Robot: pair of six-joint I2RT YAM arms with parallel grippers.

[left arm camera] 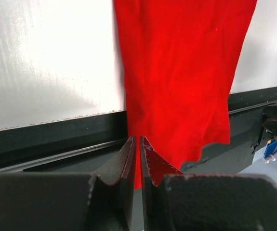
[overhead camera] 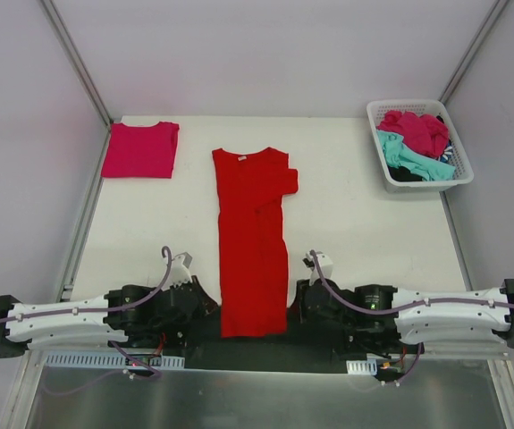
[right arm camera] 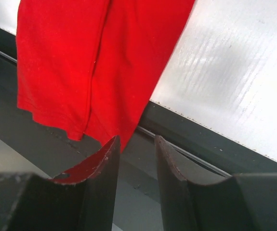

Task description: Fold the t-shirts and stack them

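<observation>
Left gripper [left arm camera: 137,140]: fingers almost pressed together, holding nothing, just left of the near end of the red shirt [overhead camera: 252,241]. Right gripper [right arm camera: 137,139]: spread, nothing between the fingers, hem just beyond their tips. Red shirt lies lengthwise mid-table [overhead camera: 355,232], folded narrow, one sleeve out right, hem past the near edge. Folded pink shirt [overhead camera: 140,149] far left. Basket [overhead camera: 408,105] far right holds magenta, teal and dark shirts [overhead camera: 415,147].
</observation>
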